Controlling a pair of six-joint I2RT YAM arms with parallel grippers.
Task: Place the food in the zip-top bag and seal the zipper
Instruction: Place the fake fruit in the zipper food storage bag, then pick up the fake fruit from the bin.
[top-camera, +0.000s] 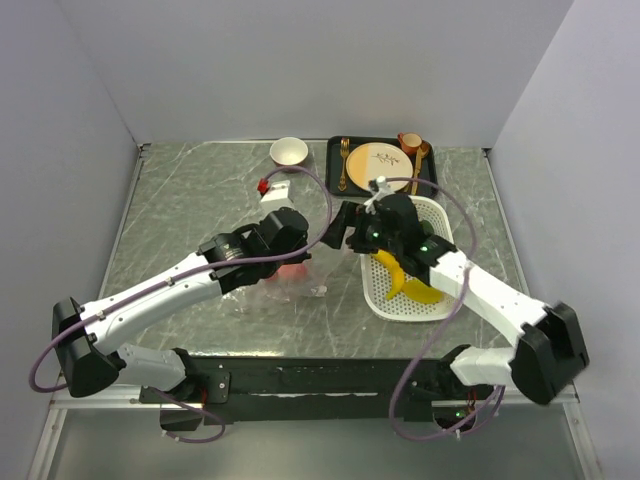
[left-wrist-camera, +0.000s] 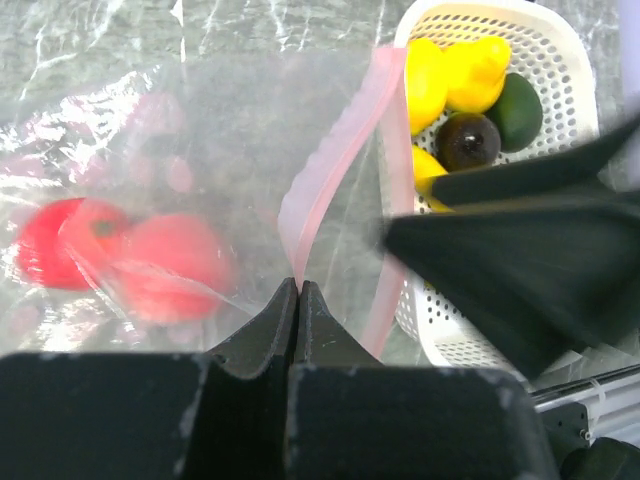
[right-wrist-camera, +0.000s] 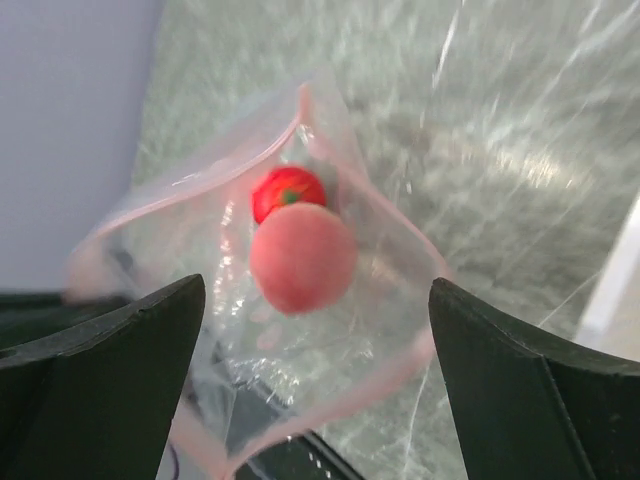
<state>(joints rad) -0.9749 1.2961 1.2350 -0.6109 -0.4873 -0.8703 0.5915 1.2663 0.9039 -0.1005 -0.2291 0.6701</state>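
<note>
**Bag held open at the basket's side.** My left claw (left-wrist-camera: 298, 285), tips pressed together, pinches the pale pink zipper (left-wrist-camera: 335, 140) of the zip-top bag (left-wrist-camera: 200, 120). The strip runs up and away from the pinch. Inside the clear, crinkled plastic, off to that claw's left, lie two pieces of the food: a red apple (left-wrist-camera: 50, 240) and a pink peach (left-wrist-camera: 170, 265), touching each other. To the claw's right, past the strip, stands the white basket (left-wrist-camera: 560, 45). It holds yellow pieces (left-wrist-camera: 460, 70), a dark purple ball (left-wrist-camera: 468, 140) and a dark green piece (left-wrist-camera: 518, 110).

My right claw (right-wrist-camera: 318, 290) is spread wide and grips nothing. It faces the bag's gaping mouth, whose pink rim loops open just ahead of its fingers (right-wrist-camera: 130, 340). The peach sits straight ahead of it in the pouch, with the apple just beyond and touching it.

Seen from above, the two claws stand nose to nose over the grey marbled surface (top-camera: 180, 190), and the bag droops beneath the left one. A yellow banana (top-camera: 392, 272) rests in the basket beneath my right arm.
</note>
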